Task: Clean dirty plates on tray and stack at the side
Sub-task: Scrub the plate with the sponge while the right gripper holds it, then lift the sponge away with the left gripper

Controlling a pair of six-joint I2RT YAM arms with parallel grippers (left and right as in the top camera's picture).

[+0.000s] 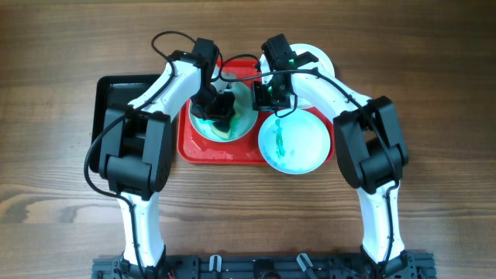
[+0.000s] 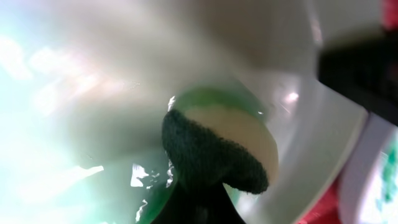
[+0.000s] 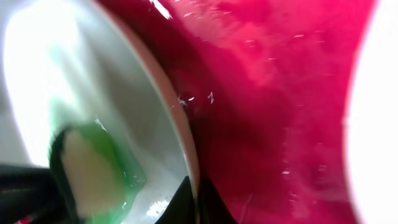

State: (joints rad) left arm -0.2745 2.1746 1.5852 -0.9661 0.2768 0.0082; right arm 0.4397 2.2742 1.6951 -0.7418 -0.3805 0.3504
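Note:
A pale turquoise plate point(image 1: 242, 128) lies on the left part of the red tray point(image 1: 190, 151). My left gripper point(image 1: 220, 105) is shut on a dark green and cream sponge point(image 2: 217, 149), pressed into the green smear point(image 2: 214, 99) on that plate. My right gripper point(image 1: 265, 94) is shut on the plate's right rim point(image 3: 180, 124), one finger on each side point(image 3: 196, 202). A second turquoise plate point(image 1: 298, 143) with a green smear lies over the tray's front edge. A white plate point(image 1: 318, 56) sits at the back right, partly hidden by my right arm.
A smaller black tray point(image 1: 112, 97) stands left of the red tray, partly under my left arm. The wooden table point(image 1: 62, 186) runs on all sides. The red tray floor point(image 3: 267, 93) shows beside the held rim.

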